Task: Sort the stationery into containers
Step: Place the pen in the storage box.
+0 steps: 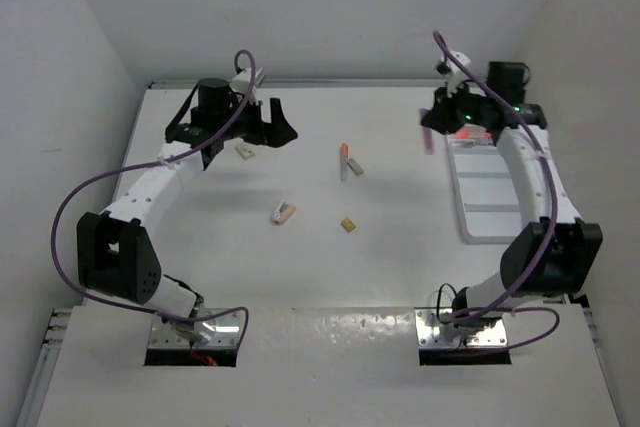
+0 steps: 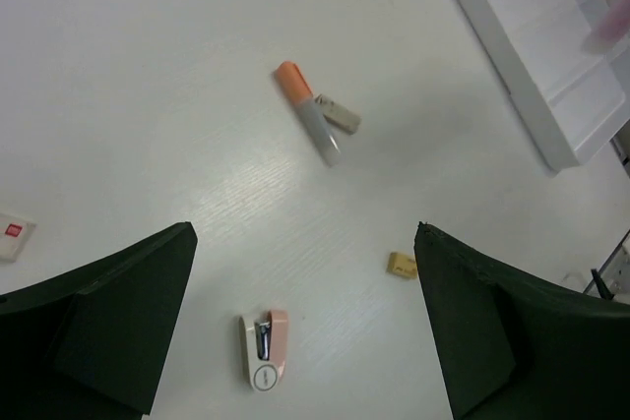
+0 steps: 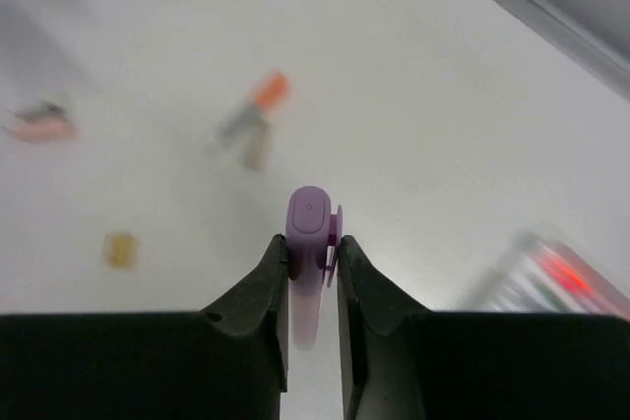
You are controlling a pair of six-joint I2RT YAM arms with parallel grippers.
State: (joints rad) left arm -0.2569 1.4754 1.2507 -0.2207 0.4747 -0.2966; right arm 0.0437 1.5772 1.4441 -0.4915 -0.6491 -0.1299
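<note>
My right gripper [image 1: 434, 119] [image 3: 313, 241] is shut on a purple pen [image 1: 428, 137] [image 3: 309, 228] and holds it above the table, just left of the white divided tray [image 1: 488, 215] [image 2: 581, 135]. Orange-red pens [image 1: 468, 134] lie in the tray's far compartment. On the table lie an orange-capped grey marker [image 1: 344, 159] [image 2: 307, 111] touching a grey block [image 1: 356, 168] [image 2: 340, 114], a tan block [image 1: 348, 225] [image 2: 401, 264], and a pink-and-white mini stapler. My left gripper [image 1: 266, 125] [image 2: 304, 233] is open and empty, high over the far left.
A small white block [image 1: 244, 151] with a red mark [image 2: 12, 234] lies near my left gripper. White walls close in the table at the left, back and right. The right wrist view is motion-blurred.
</note>
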